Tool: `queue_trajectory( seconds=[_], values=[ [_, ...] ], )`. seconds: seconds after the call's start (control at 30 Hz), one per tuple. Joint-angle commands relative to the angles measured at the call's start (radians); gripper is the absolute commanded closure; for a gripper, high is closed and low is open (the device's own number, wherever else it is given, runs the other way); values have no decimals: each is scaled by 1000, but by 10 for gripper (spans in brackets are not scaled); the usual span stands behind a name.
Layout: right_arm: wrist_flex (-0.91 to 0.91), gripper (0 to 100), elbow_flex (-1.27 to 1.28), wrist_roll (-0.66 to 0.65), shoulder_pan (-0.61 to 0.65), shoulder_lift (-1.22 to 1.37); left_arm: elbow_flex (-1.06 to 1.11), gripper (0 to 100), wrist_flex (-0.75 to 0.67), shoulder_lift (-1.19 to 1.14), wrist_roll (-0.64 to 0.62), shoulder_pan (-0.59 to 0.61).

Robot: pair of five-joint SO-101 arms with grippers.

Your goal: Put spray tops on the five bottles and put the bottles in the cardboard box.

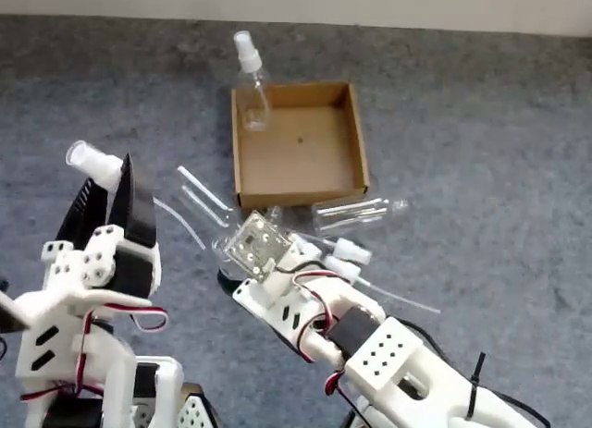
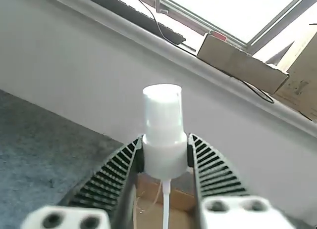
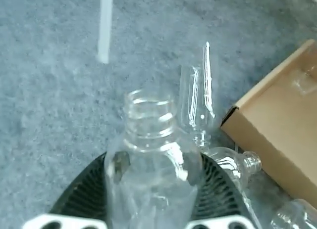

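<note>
The left gripper (image 2: 165, 142) clamps a light white plastic spray top (image 2: 162, 110) by its stiff collar; the right gripper (image 3: 156, 162) squeezes a clear, thin-walled, probably slippery plastic bottle (image 3: 151, 140) just below its open neck.

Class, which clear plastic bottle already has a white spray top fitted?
The clear plastic bottle standing at the far left corner of the brown cardboard box. The others, lying on the grey carpet or held in the right gripper, have open necks.
</note>
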State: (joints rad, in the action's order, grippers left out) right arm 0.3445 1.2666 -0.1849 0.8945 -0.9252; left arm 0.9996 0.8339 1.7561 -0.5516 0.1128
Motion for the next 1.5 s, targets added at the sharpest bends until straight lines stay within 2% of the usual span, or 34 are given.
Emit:
queue_trajectory(
  seconds=[0.0,0.23,0.47,0.57,0.73,0.9,1.1,1.27,1.47],
  values=[
    [-41,995,-8,8,12,-28,19,943,-38,33,-3,12],
    [-41,995,-8,8,19,-33,133,989,-144,42,-3,12],
    [-41,995,-7,8,47,-33,139,989,-143,36,0,-79],
    [-41,995,-5,8,47,-33,142,989,-143,36,57,-114],
    [-41,995,-7,8,45,-33,232,990,-132,44,74,-136],
    [-41,995,-12,9,1,-35,277,990,-129,44,78,-199],
    [-41,995,-8,107,-59,-194,326,990,-135,36,190,-305],
    [-19,995,27,109,-58,-369,363,986,-175,35,304,-404],
    [30,995,58,115,-61,-450,361,986,-172,35,334,-446]
  ],
)
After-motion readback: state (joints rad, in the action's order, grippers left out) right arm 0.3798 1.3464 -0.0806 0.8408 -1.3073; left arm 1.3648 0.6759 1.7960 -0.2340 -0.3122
